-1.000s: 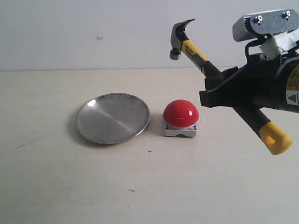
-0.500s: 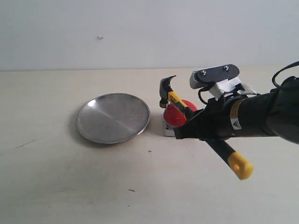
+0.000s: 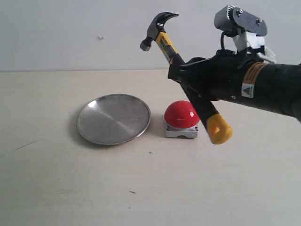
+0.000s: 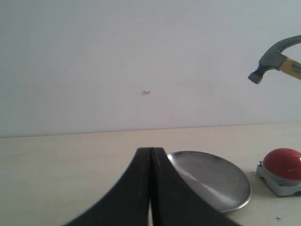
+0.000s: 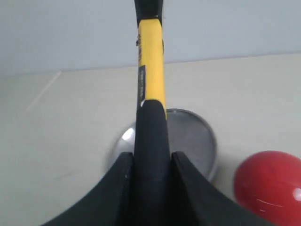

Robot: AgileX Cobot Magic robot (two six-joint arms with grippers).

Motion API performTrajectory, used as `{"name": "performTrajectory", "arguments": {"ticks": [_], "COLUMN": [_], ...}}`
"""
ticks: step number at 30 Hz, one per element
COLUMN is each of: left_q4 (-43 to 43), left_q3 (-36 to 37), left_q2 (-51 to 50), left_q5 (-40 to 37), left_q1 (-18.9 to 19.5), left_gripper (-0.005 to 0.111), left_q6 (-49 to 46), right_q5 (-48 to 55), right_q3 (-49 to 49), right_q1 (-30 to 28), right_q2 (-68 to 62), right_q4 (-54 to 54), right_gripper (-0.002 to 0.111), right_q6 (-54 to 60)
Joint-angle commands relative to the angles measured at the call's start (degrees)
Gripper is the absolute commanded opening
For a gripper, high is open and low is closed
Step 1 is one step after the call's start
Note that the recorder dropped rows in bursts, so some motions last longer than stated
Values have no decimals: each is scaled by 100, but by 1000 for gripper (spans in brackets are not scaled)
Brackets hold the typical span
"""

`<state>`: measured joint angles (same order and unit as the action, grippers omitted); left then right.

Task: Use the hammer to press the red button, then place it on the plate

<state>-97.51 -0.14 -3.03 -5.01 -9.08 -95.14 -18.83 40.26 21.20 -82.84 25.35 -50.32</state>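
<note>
My right gripper [image 3: 184, 75] is shut on the hammer [image 3: 186, 77] by its black handle, high above the table. The dark head [image 3: 157, 28] points up and left, over the gap between plate and button; the yellow butt end [image 3: 219, 130] hangs low beside the red button [image 3: 182, 114]. The button sits on its grey base, right of the silver plate [image 3: 113, 118]. In the right wrist view the hammer [image 5: 150, 84] runs between the fingers [image 5: 188, 183] of the right gripper [image 5: 150, 157], with the plate [image 5: 193, 136] and button [image 5: 269, 186] beyond. My left gripper [image 4: 150, 151] is shut and holds nothing, well away from the plate [image 4: 211, 181].
The table is a plain light wood surface [image 3: 56, 188] with a pale wall [image 3: 70, 33] behind it. The right arm's black body [image 3: 254, 87] spans the upper right above the button.
The hammer head was down on the red button half a second ago. It has now swung up and leftward, and the right arm has risen with it. The left gripper shows no movement.
</note>
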Motion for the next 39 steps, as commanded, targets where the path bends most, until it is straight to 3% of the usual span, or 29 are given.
{"name": "performTrajectory", "arguments": {"ticks": [1,5,10,14,18,21,27,30,39], "left_q4": [-8,-8,-8,-8,-8,-8,-8,-8,-8], "left_q3": [14,14,14,14,14,14,14,14,14], "left_q2": [47,47,47,47,47,47,47,47,47], "left_q5": [27,27,27,27,27,27,27,27,27], "left_q1": [10,10,10,10,10,10,10,10,10], "left_gripper": [0,0,0,0,0,0,0,0,0], "left_q6": [44,44,44,44,44,44,44,44,44], "right_q5": [-2249,-2567,-2539,-1421,-59,-379,-299,-268,-291], "right_q3": [139,714,1782,2414,2886,3049,3462,3500,3500], "right_q1": [-17,-17,-17,175,565,792,1046,1079,1105], "right_q2": [-852,-1855,-2859,-3182,-3394,-3590,-3998,-4154,-4414], "right_q4": [-155,-185,1469,1628,25,-1514,-3495,-4019,-4042], "right_gripper": [0,0,0,0,0,0,0,0,0], "right_q6": [-1049,-1709,-2186,-2138,-792,106,2091,2382,2381]}}
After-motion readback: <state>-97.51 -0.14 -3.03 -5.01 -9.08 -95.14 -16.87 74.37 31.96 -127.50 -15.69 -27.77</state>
